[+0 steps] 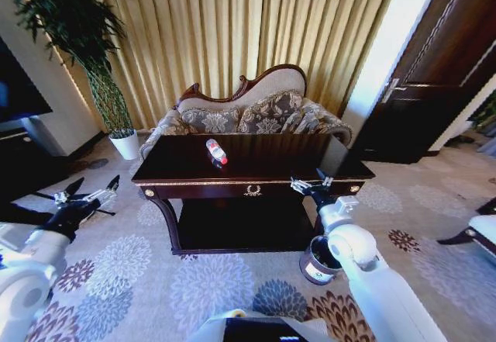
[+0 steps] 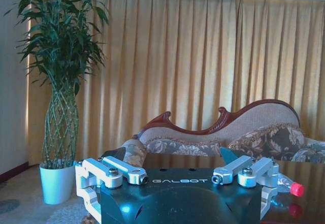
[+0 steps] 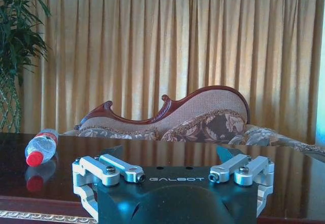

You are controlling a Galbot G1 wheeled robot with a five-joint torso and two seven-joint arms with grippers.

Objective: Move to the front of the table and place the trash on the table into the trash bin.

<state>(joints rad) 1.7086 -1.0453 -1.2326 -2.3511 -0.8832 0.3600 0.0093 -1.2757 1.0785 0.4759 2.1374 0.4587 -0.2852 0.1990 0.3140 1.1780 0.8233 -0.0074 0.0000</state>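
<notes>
Right hand [image 1: 310,182] level at table [image 1: 256,170] front edge, fingers seemingly spread.

The left arm reaches forward low on the robot's left side, its white forearm leading to a dark wrist. The left claw [image 1: 87,190] is spread wide — its dark fingertips point forward and apart, with nothing between them. The right arm rises from the lower right, its rounded white elbow below a pale wrist that angles up and forward. The right claw [image 1: 310,182] sits at the end of that wrist, its fingers likewise parted and holding nothing.
</notes>
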